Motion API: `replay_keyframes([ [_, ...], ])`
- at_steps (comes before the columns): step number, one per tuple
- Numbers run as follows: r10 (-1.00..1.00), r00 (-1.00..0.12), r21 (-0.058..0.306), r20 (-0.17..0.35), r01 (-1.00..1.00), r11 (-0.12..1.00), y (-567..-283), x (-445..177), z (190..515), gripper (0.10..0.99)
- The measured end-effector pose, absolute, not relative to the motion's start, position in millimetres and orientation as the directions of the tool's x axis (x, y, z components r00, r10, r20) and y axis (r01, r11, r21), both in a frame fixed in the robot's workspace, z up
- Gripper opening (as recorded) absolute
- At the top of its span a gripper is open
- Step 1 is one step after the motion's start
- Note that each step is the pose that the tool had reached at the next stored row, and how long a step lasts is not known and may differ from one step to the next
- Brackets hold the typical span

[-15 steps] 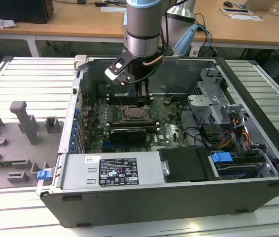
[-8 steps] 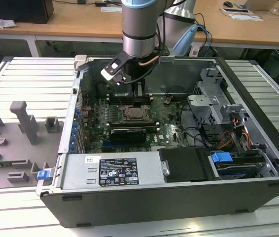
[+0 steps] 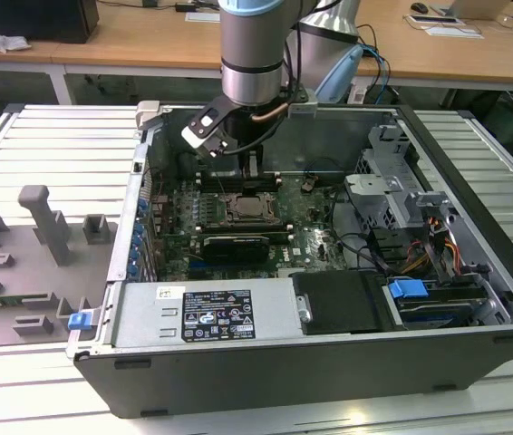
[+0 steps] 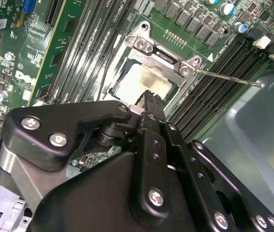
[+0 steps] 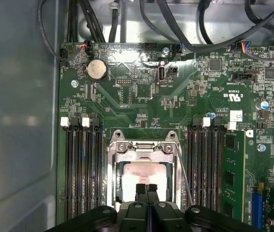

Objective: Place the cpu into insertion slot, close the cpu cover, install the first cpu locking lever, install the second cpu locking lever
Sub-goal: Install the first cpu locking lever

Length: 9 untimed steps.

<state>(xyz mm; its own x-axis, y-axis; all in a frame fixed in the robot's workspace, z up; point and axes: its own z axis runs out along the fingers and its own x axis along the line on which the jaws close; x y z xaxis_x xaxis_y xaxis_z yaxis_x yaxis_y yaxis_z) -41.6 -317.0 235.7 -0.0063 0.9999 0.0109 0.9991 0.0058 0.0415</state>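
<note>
Tool (image 5: 146,188), tips together, over cpu (image 5: 136,173) — cpu cover (image 5: 144,147) rimming it.

A robotics lab or test workshop is being shown, arranged within an office-like room. A metal counter (image 3: 48,136) of ribbed profiles is being used as the work surface. An opened desktop computer case (image 3: 329,362) is being carried on it, with its green motherboard (image 5: 142,96) being laid bare. Grey block-shaped fixtures (image 3: 43,227) are being set out beside the case, on the exterior view's left. An industrial robot arm (image 3: 252,54) is being poised above the case. Behind, pale wooden counters (image 3: 130,41) are being lined across the room, with a computer mouse (image 3: 419,8) and papers (image 3: 453,30) being left on them.
</note>
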Motion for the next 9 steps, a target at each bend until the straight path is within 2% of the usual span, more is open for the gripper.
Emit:
replay_keyframes([
  [4, 1.000, -0.006, 0.042, 0.011, 0.999, 0.006, -317, -42, 240, 0.106],
  [9, 1.000, -0.006, 0.041, 0.011, 0.999, 0.006, -317, -42, 261, 0.106],
])
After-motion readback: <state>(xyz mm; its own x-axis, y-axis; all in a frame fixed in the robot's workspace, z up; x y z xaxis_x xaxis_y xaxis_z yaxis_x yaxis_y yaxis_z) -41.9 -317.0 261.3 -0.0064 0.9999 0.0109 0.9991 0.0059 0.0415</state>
